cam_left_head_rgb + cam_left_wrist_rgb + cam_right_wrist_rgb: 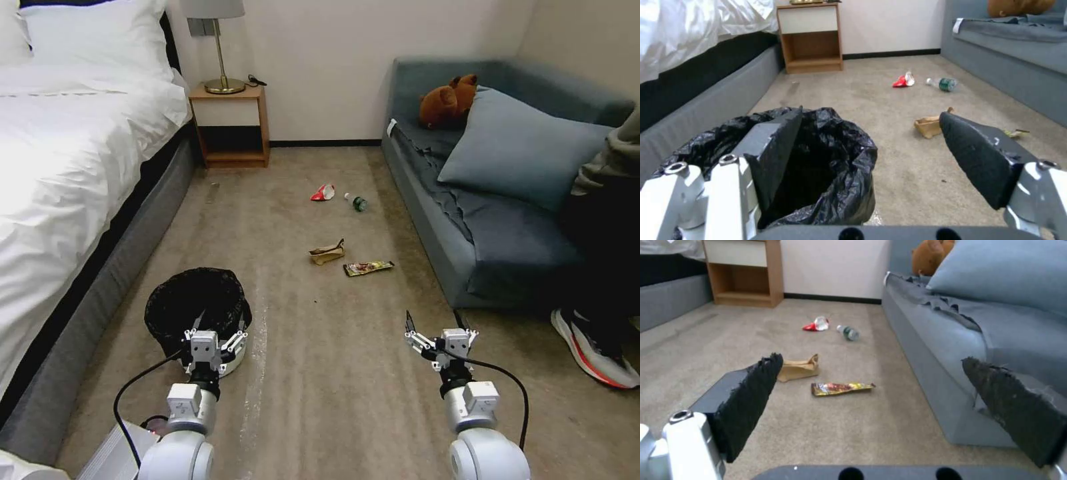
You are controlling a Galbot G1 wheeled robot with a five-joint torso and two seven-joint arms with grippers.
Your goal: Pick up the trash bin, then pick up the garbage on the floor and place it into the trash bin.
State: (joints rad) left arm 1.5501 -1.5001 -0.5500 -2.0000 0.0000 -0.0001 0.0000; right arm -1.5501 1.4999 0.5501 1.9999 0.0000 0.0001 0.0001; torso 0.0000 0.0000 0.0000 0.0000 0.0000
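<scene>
The trash bin [193, 303], white with a black bag liner, stands on the carpet beside the bed. My left gripper [220, 323] is open at its near right rim; in the left wrist view one finger [771, 146] hangs over the bin [831, 160] and the other is outside it. The garbage lies farther ahead: a red-white wrapper [323, 193], a small bottle [357, 202], a brown paper bag [327, 253] and a yellow-dark snack packet [368, 268]. My right gripper [435, 319] is open and holds nothing, short of the packet [841, 388] and paper bag [798, 369].
A bed [67, 167] runs along the left and a grey sofa [480, 227] with a cushion and a brown plush toy [448, 100] along the right. A nightstand [230, 123] with a lamp stands at the far wall. A person's shoe [593, 350] rests at the right.
</scene>
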